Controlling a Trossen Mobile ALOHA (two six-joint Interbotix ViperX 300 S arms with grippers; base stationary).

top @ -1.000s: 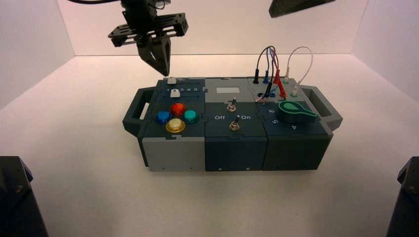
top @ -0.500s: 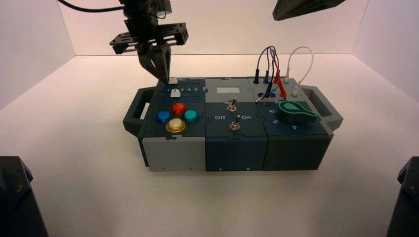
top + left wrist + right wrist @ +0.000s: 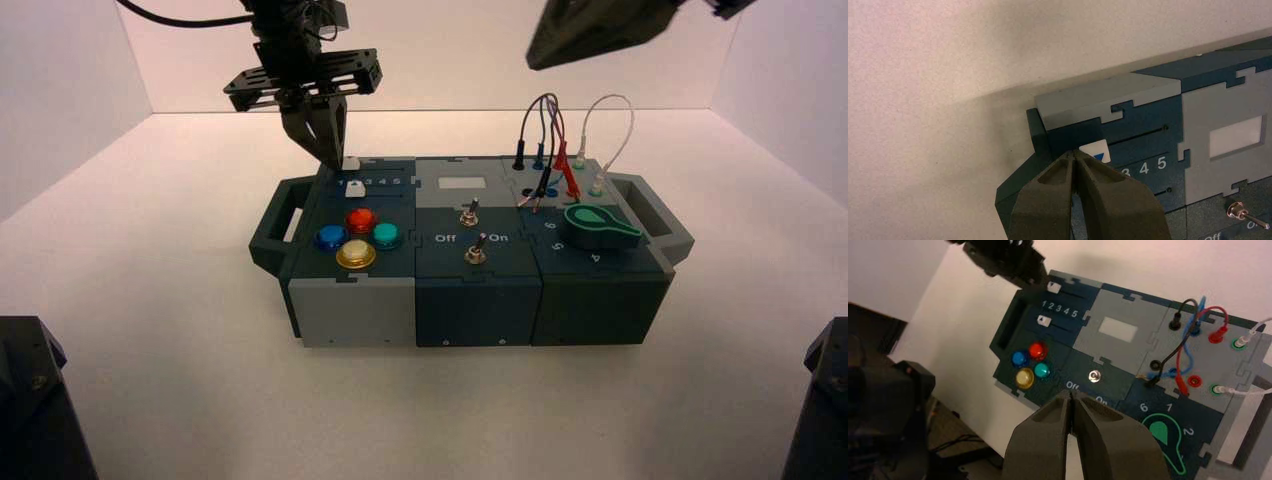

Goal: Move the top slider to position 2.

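The top slider (image 3: 351, 162) is a small white cap on the plain track at the box's (image 3: 480, 300) far left corner. In the left wrist view the cap (image 3: 1095, 151) carries a blue triangle and sits near the track's left end. My left gripper (image 3: 328, 158) is shut, its tips (image 3: 1074, 154) right against the cap's left side. The fingers (image 3: 1108, 200) hide numeral 2 there; only 3, 4 and 5 show. The right wrist view shows the numeral 2 (image 3: 1051, 306) below the top slider (image 3: 1053, 287). My right gripper (image 3: 1071, 394) hangs shut, high above the box.
A second white slider (image 3: 354, 187) lies below the numeral row. Several coloured buttons (image 3: 358, 238), two toggle switches (image 3: 472, 232), a green knob (image 3: 598, 226) and plugged wires (image 3: 555, 140) fill the rest of the box. The right arm (image 3: 600, 30) hovers above the front.
My left gripper has come down from above the box's back corner to the top slider's left side. The right arm has dropped further into the high view.
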